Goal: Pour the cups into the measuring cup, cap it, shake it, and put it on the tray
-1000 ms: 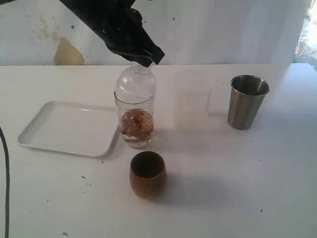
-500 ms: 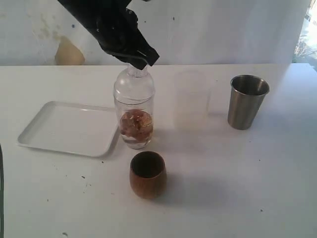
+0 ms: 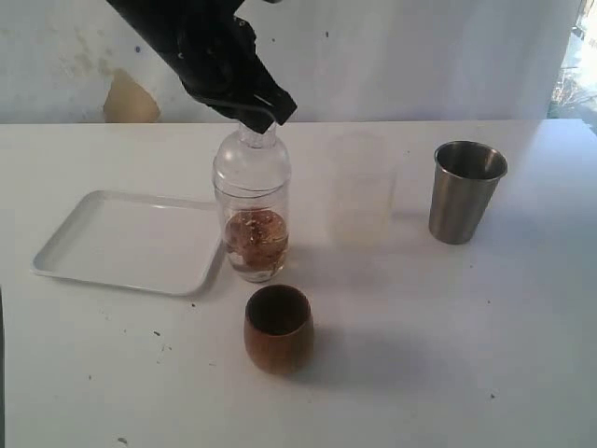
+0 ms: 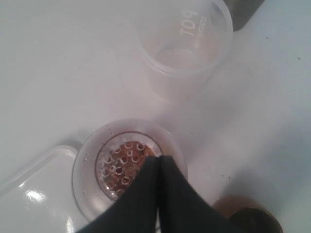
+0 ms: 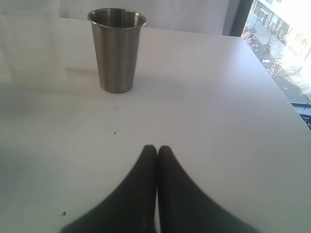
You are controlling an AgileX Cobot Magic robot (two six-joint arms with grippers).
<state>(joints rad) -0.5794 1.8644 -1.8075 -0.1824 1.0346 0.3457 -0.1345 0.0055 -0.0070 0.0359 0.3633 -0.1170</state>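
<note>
The measuring cup (image 3: 253, 245) stood upright on the table (image 3: 420, 364), its base touching or just beside the near right corner of the tray (image 3: 112, 238), not on it. It was clear and straight-sided, with a brown, clumpy fill in its lower part. A clear domed cap (image 3: 252, 161) with a narrow neck sat on top; the left wrist view showed a ring of small strainer holes in it. The left gripper (image 3: 260, 118) hung right at the cap's neck with its jaws pressed together and nothing between them; whether the tips touched the cap could not be told. The wooden cup (image 3: 278, 329) stood near the measuring cup, toward the camera. A frosted cup (image 3: 360, 191) stood to its right, and the tumbler (image 3: 464, 196) farther right. All were upright.

The right gripper (image 5: 157, 148) was also closed tight and empty, over bare table short of the tumbler.

The table was white with small dark specks. Behind it was a white wall (image 3: 420, 56) with a tan patch (image 3: 129, 101), and bright daylight came through a window (image 5: 279, 29) on the right.
</note>
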